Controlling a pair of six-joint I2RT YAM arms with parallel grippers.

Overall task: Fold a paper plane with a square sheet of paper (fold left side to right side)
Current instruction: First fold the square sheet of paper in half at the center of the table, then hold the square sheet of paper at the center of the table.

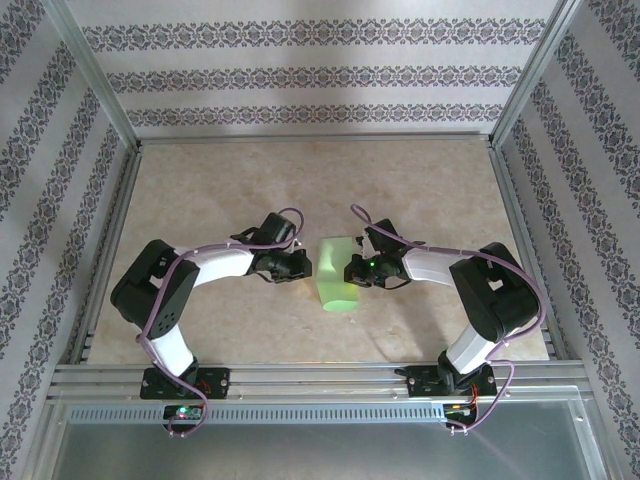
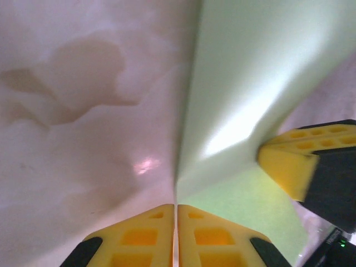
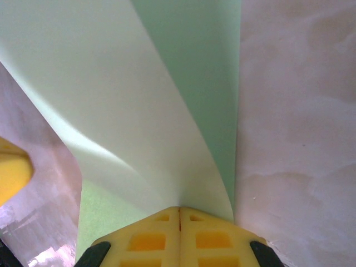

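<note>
The square sheet of paper (image 1: 338,275) is light green and lies at the table's middle, curled over on itself in a loose, uncreased bend. My left gripper (image 1: 303,265) is at its left side and my right gripper (image 1: 352,272) at its right side. In the left wrist view the left gripper (image 2: 176,207) is shut, with the paper (image 2: 250,83) rising from its tips as a bent edge. In the right wrist view the right gripper (image 3: 179,209) is shut where the curled upper layer of the paper (image 3: 111,83) meets its tips. The lower layer (image 3: 100,211) lies flat on the table.
The beige marbled tabletop (image 1: 200,190) is bounded by aluminium rails (image 1: 310,378) at the front and by frame posts with patterned walls on the other sides. The right gripper's yellow finger (image 2: 289,167) stands close to the left one over the paper.
</note>
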